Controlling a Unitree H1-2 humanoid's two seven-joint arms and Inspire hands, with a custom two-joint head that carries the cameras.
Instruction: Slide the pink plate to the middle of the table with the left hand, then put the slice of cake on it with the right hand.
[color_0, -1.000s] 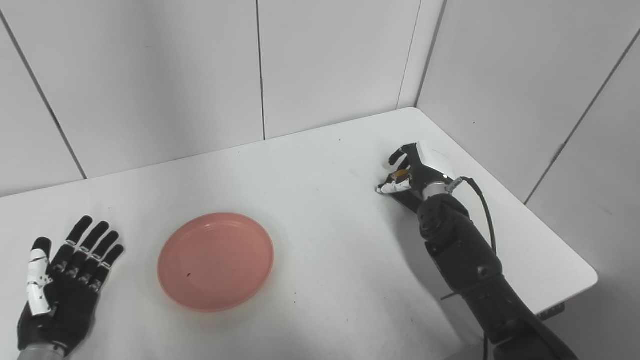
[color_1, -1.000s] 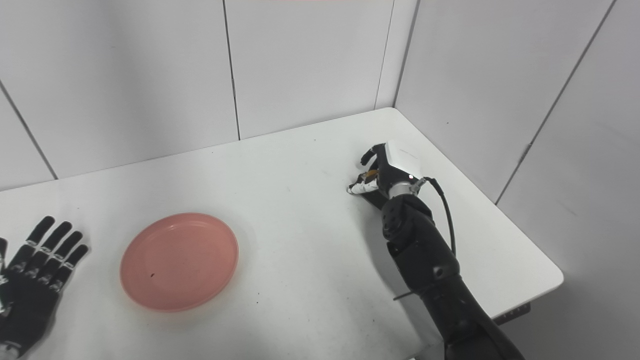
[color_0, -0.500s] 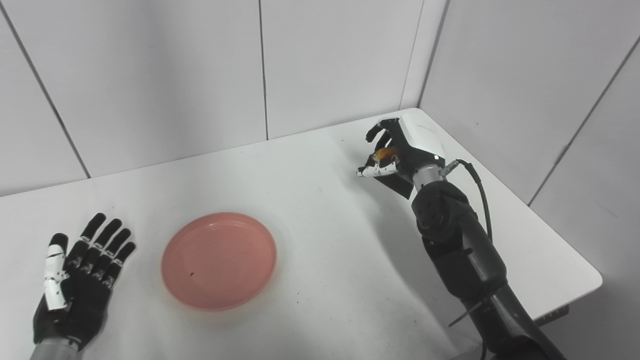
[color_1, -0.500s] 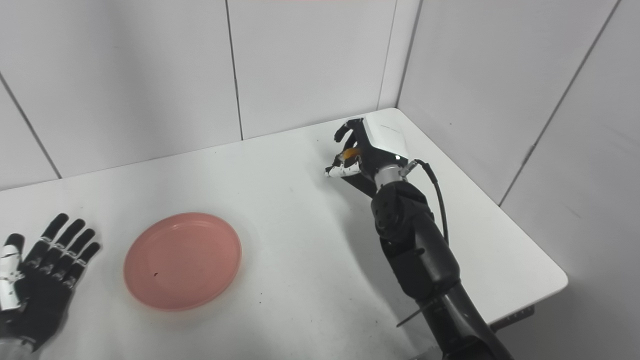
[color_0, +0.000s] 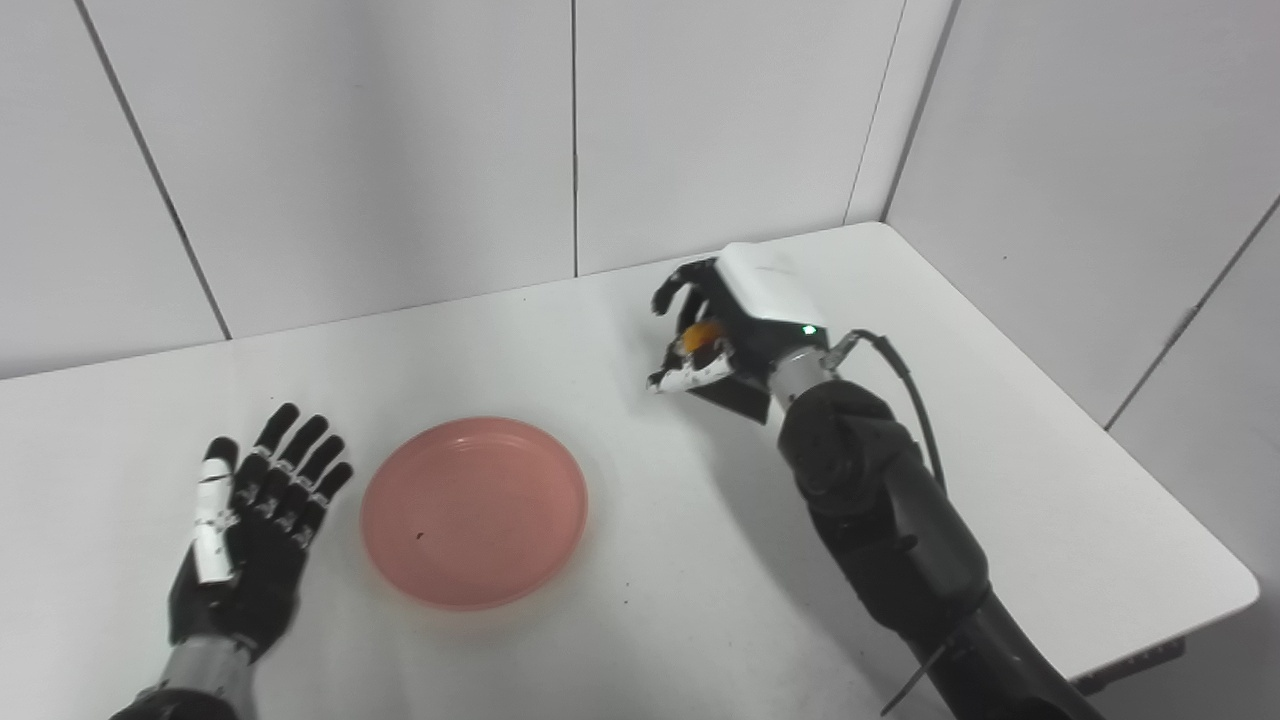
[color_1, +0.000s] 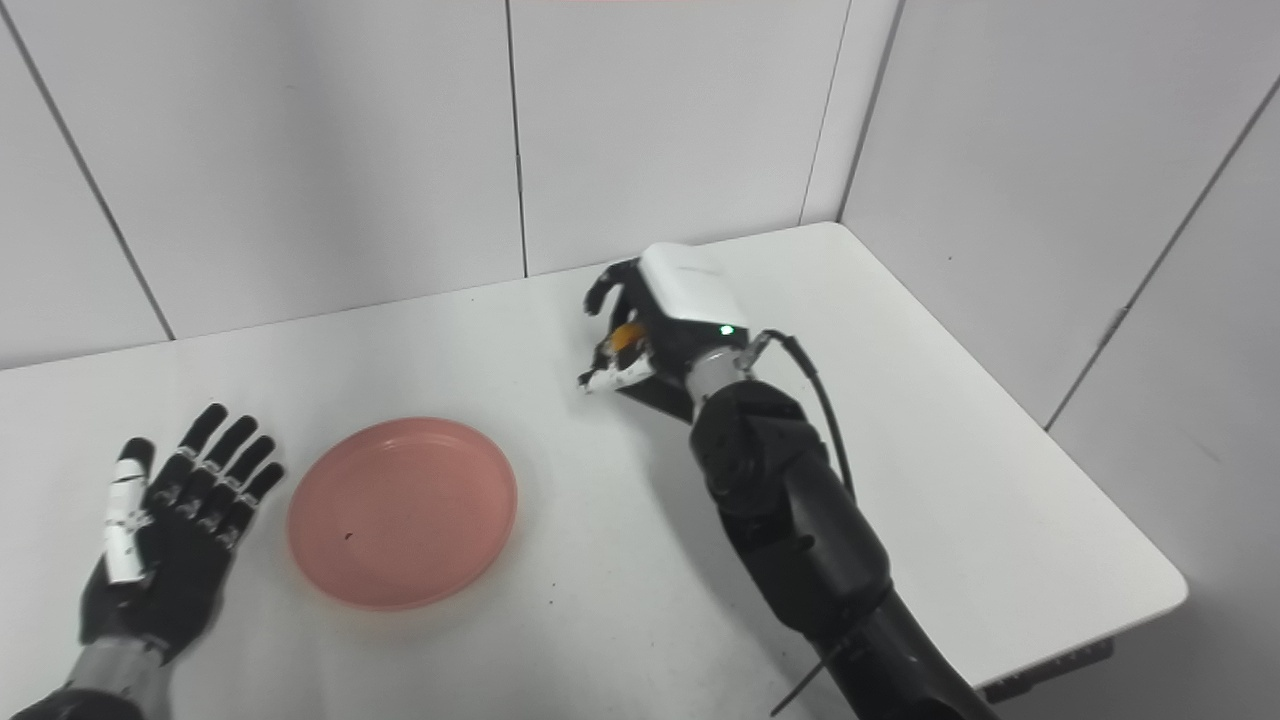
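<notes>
Our right hand (color_0: 722, 330) hangs above the desk (color_0: 620, 620), its fingers (color_0: 672, 290) curled round the one cake slice (color_0: 699, 336), an orange bit showing between them. Our left hand (color_0: 250, 535) lies flat on the desk, fingers spread, holding nothing, just left of the single pink plate (color_0: 474, 512), which sits bare.

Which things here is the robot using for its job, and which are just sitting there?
For the job:
- pink plate
- slice of cake, held in the right hand
- left hand, open beside the plate

Just there:
- white table
- wall panels
</notes>
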